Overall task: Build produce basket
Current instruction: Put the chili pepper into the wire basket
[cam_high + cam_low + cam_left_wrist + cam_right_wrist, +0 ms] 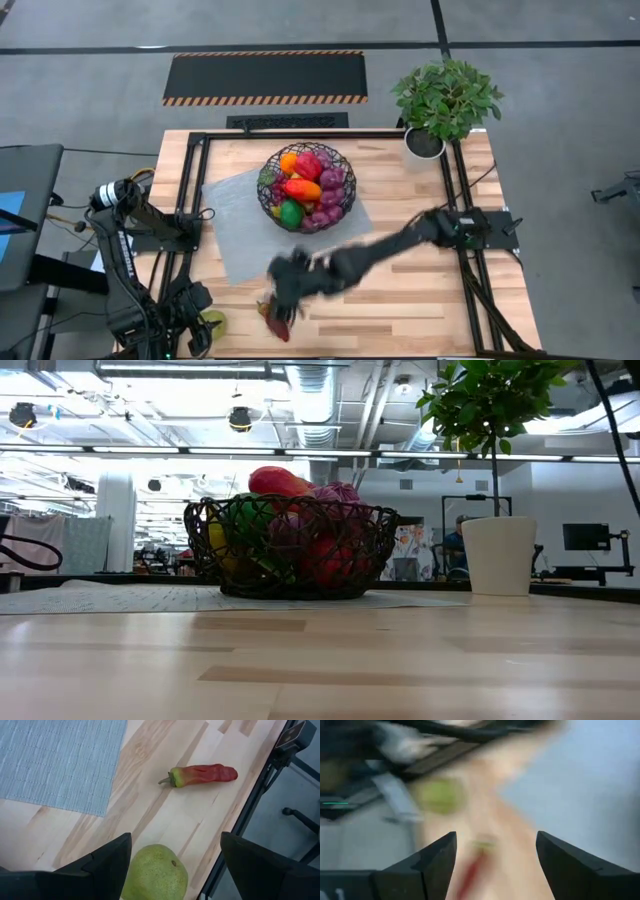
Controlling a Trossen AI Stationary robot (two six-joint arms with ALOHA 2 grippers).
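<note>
At the left front corner of the table the left gripper (196,330) hangs low over a green pear (155,874). Its jaws stand apart with the pear just between and below them, not clamped; I think it is placed so to be ready to take the pear. From above, the pear is partly covered by the gripper, but most of it shows.

A little to the right, near the front edge, a red pepper (200,774) with a green stem lies on the bare wood, beside the grey mat (235,225) but not on it. The right gripper (285,285) reaches across the table and hovers over this pepper. Its jaws are apart and nothing is between them, so it seems to be going for the pepper. Its own camera view is strongly smeared, and I cannot tell how near the fingers are to the pepper.

Further back, on the mat near the middle of the table, stands the wire basket (342,205), already full of produce (305,186): red, orange, green and purple pieces. Seen from table height, the wire hides which fruit is which.

At the right back corner a plant (446,97) in a white pot (498,555) stands well apart, only decoration I suppose.
</note>
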